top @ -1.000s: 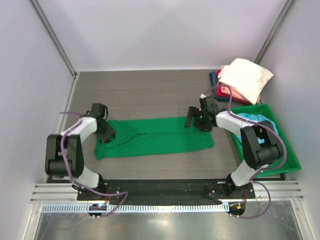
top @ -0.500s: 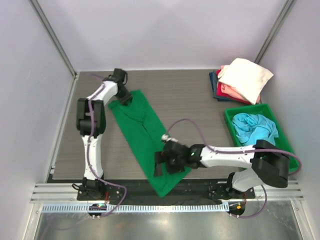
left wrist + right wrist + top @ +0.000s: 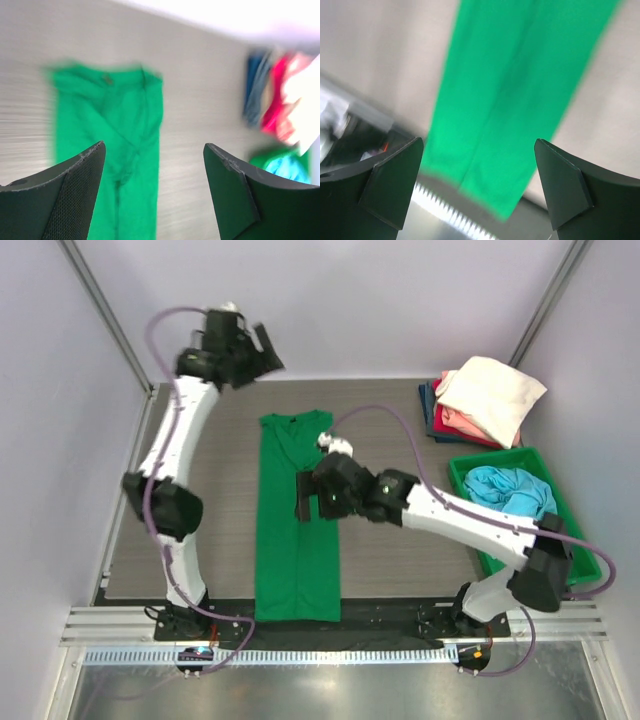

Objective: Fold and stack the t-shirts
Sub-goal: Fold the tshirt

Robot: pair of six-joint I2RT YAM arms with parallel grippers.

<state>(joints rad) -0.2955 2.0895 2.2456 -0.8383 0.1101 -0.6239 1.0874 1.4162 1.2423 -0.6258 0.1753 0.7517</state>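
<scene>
The bright green V-neck t-shirt (image 3: 296, 530) lies flat as a long narrow strip, collar at the far end and hem at the table's front edge. It also shows in the left wrist view (image 3: 112, 150) and the right wrist view (image 3: 515, 100). My left gripper (image 3: 267, 352) is open and empty, raised high near the back wall (image 3: 155, 192). My right gripper (image 3: 303, 498) is open and empty well above the shirt's middle (image 3: 477, 187). A cream t-shirt (image 3: 492, 392) tops a pink-red one (image 3: 455, 426) and a navy one (image 3: 427, 398) at the back right. A light blue t-shirt (image 3: 512, 490) lies crumpled in the bin.
The rigid green plastic bin (image 3: 582, 552) stands at the right edge, in front of the stack. The green shirt's hem reaches the black strip and metal rail (image 3: 330, 625) at the table's front. Walls close in at the left, back and right.
The green shirt swung from lying crosswise, through a diagonal, to lying lengthwise. Both grippers let go of it; the left arm rose to the back, the right moved over the shirt's middle.
</scene>
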